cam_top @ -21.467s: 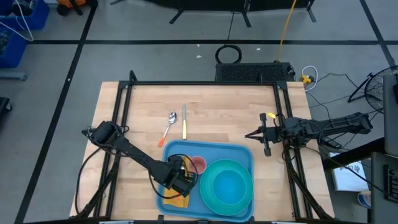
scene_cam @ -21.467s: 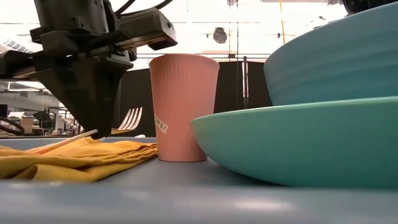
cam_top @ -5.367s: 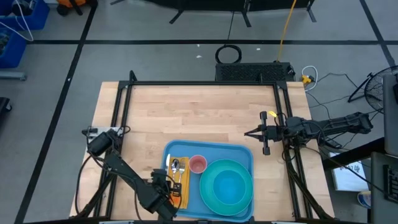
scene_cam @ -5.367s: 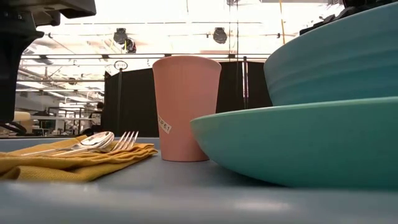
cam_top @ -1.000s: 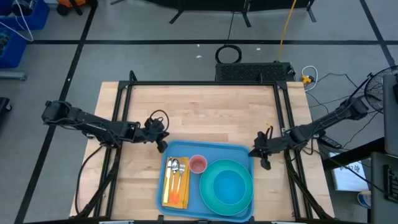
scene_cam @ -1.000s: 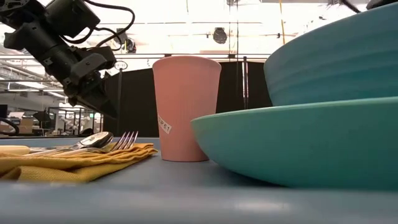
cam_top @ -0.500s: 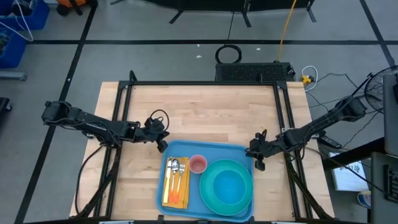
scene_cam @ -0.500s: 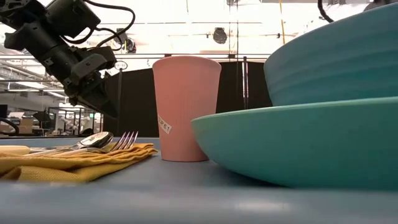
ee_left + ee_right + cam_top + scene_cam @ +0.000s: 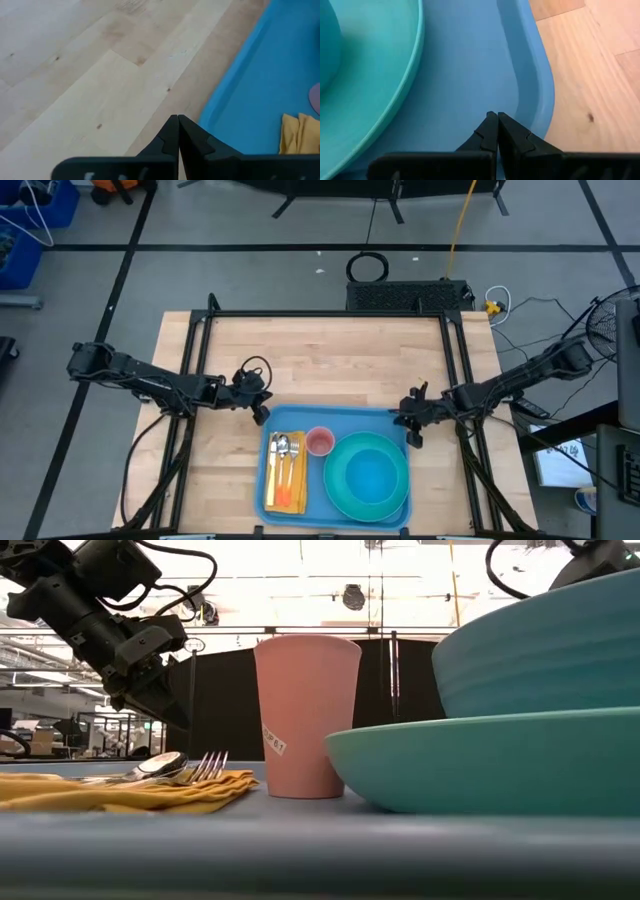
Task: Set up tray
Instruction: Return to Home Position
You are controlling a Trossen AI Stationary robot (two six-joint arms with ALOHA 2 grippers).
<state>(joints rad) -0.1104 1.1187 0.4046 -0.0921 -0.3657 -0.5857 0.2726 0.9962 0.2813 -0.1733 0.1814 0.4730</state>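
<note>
The blue tray (image 9: 318,420) lies near the table's front edge. It carries a teal plate (image 9: 368,477) with a bowl in it, a pink cup (image 9: 319,442) and a yellow napkin (image 9: 285,475) with a spoon and fork on top. My right gripper (image 9: 400,423) is shut at the tray's far right corner. My left gripper (image 9: 263,418) is shut and hangs in the air just outside the tray's far left corner, over bare wood (image 9: 125,90). In the low view the cup (image 9: 305,715) stands between the napkin (image 9: 120,795) and the plate (image 9: 480,765). My right gripper sets its shut fingertips (image 9: 490,125) on the tray's floor (image 9: 470,75), just inside the right rim (image 9: 540,85) near the far right corner. The fingers slant down from the table's right side. The tray lies flat on the table.
Black frame rails (image 9: 195,370) (image 9: 460,370) run along the table's left and right sides. Bare wood (image 9: 320,350) fills the far half of the table. A loop of cable (image 9: 250,368) sits on the left arm's wrist.
My right gripper has come down and gone a little toward the table's front, reaching over the tray's far right corner, tipping further down and staying shut. The tray with its load has shifted slightly; in the low view the cup and plate now stand a little further right.
</note>
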